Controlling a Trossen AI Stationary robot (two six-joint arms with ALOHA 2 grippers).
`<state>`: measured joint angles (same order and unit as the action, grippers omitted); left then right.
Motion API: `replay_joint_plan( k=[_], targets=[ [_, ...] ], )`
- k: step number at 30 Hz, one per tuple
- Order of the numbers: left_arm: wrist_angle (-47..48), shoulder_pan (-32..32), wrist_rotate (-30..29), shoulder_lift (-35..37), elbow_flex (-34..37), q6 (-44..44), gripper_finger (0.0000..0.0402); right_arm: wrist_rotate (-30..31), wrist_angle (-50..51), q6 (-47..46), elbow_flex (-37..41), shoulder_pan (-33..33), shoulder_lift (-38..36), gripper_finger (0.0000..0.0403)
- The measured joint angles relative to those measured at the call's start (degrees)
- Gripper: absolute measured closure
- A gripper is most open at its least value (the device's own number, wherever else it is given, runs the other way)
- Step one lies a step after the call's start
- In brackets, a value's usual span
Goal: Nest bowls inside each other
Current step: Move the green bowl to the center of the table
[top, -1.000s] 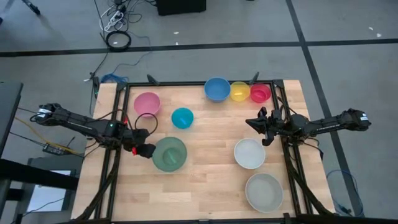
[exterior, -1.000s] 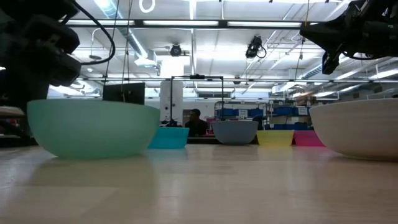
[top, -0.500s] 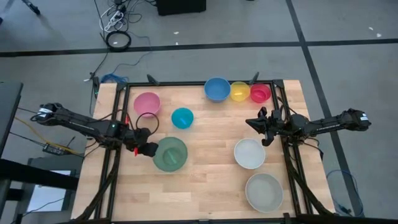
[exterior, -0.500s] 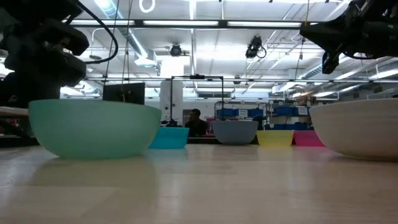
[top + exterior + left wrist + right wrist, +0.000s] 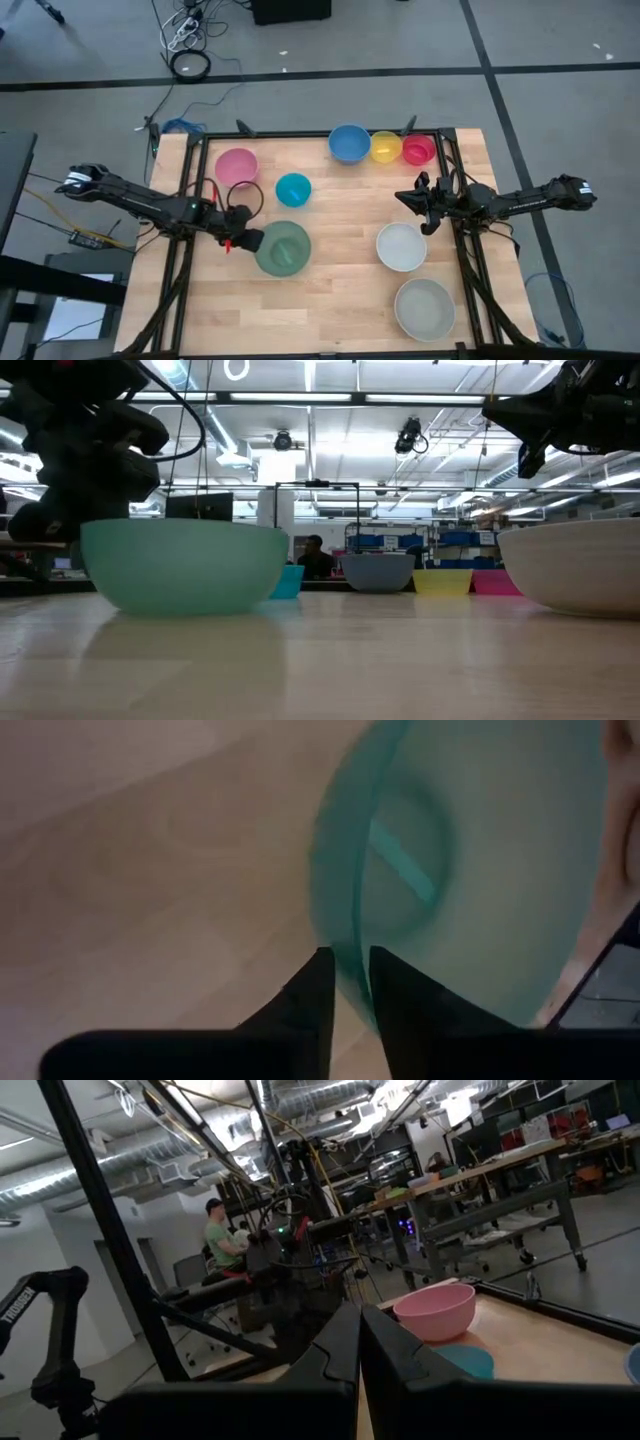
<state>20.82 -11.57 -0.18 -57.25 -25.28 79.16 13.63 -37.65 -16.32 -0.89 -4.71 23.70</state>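
Observation:
The green bowl (image 5: 285, 249) stands on its base left of the table's middle, and also shows in the low view (image 5: 185, 565). My left gripper (image 5: 251, 240) is at its left rim, closing on the wall (image 5: 350, 952). My right gripper (image 5: 408, 198) hangs shut above the table's right side, touching nothing; it is also seen in its own wrist view (image 5: 361, 1320). The pink bowl (image 5: 237, 166) and cyan bowl (image 5: 293, 189) stand apart at the far left. Blue (image 5: 349, 143), yellow (image 5: 386, 147) and red (image 5: 418, 150) bowls line the far edge. White (image 5: 401, 246) and grey (image 5: 424, 308) bowls stand at the near right. My left gripper has the green bowl's left rim (image 5: 352, 920) between its two fingers, one finger (image 5: 390, 995) inside the bowl and one (image 5: 318, 995) outside. The fingers slant down from the table's left side. The bowl stays upright with its base on the table.
A black frame (image 5: 300, 134) runs along the table's far edge and both sides. Bare wood lies between the green bowl and the white bowl. A person (image 5: 215, 1230) sits in the room beyond the table.
My left gripper has gone toward the table's right edge and a little down. The green bowl has slid along the table toward the right with it, staying upright.

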Motion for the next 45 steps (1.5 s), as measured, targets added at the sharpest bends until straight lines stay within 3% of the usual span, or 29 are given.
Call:
replay_joint_plan(
  k=[7,30,45],
  targets=[
    [-5.20,2.41,-2.30,-2.76,0.00,-2.86,0.0379,0.00,-0.05,-0.02,0.00,0.00,0.00,0.0398],
    [-26.61,13.07,0.29,-15.55,-0.10,-11.64,0.0382,0.00,-0.35,-0.13,0.00,0.00,0.00,0.0399],
    [-22.13,18.50,4.51,-20.12,-9.46,-22.04,0.0382,0.00,-0.44,-0.04,0.00,0.00,0.02,0.0398]
  ],
)
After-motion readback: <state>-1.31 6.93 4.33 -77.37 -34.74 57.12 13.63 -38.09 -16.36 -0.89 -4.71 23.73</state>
